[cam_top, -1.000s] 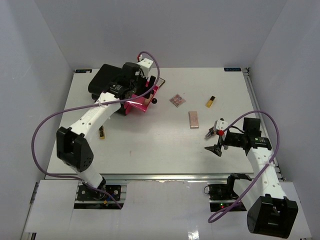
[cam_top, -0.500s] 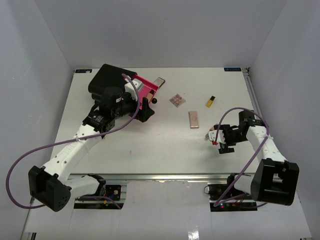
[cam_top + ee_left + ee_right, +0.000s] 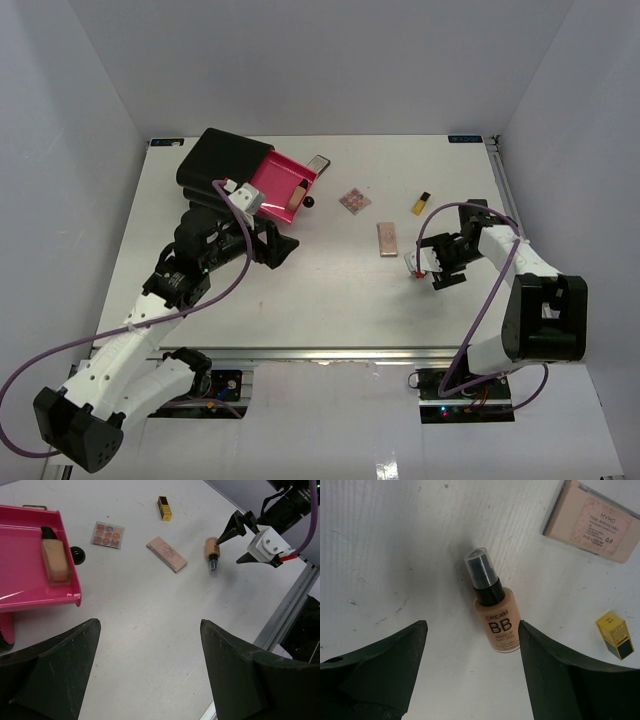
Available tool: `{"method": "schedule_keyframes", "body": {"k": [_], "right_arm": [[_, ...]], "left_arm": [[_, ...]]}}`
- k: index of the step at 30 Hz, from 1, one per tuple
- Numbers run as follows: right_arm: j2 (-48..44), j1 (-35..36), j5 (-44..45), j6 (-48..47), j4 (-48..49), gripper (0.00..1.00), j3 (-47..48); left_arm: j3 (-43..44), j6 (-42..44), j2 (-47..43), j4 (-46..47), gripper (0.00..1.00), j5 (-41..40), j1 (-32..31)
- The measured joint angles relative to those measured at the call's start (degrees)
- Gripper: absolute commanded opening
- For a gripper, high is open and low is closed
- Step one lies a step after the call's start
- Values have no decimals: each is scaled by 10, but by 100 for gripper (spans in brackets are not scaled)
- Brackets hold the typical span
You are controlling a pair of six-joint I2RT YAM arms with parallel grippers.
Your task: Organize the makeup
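Straddles the beige bottle (image 3: 492, 615) with the right tool (image 3: 472, 625): fingers apart, 1 on each side, neither touching it. Finds that bottle lying flat on the table (image 3: 330, 290), right of centre, just near-right of the rectangular palette (image 3: 388, 238). Holds the left tool (image 3: 150, 625) spread wide, gripping nothing, above the table just near of the pink drawer (image 3: 272, 178). Shows the beige tube (image 3: 55, 560) lying in that drawer, which stands open from the black box (image 3: 215, 160) at far left. Has the square palette (image 3: 354, 200) right of the drawer's black knob (image 3: 310, 203), the yellow-black tube (image 3: 422, 203) farther right, the grey compact (image 3: 317, 163) just beyond the drawer's far corner.
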Motion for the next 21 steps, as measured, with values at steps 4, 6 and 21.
{"method": "schedule_keyframes", "body": {"k": [4,6,21], "right_arm": [[40,21,35,1,8,75,28],[61,24,48,1,11,74,47],[143,49,110,13,23,49,78]], "left_arm": [[-29,0,-28,11,92,-20,0],[-41,0,-32,11,93,-28,0],[-64,4,-56,15,93,-77,0]]}}
